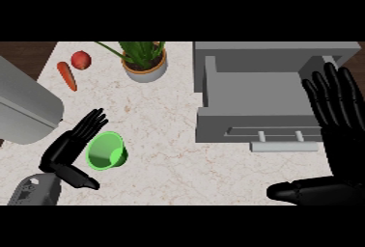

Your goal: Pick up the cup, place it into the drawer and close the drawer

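A green cup [107, 151] lies on the marble counter at the lower left, its mouth facing up toward me. My left hand [70, 147] sits right beside it on its left, fingers straight along the cup's rim and thumb below it, not curled round it. A grey drawer [253, 89] stands pulled open at the upper right, with a pale handle [284, 145] on its front. My right hand [342, 120] is open, fingers pointing up, over the drawer's right edge.
A potted green plant [145, 60] stands at the back centre. A carrot [67, 75] and a red apple [80, 60] lie at the back left. A large grey rounded object [21, 103] fills the left edge.
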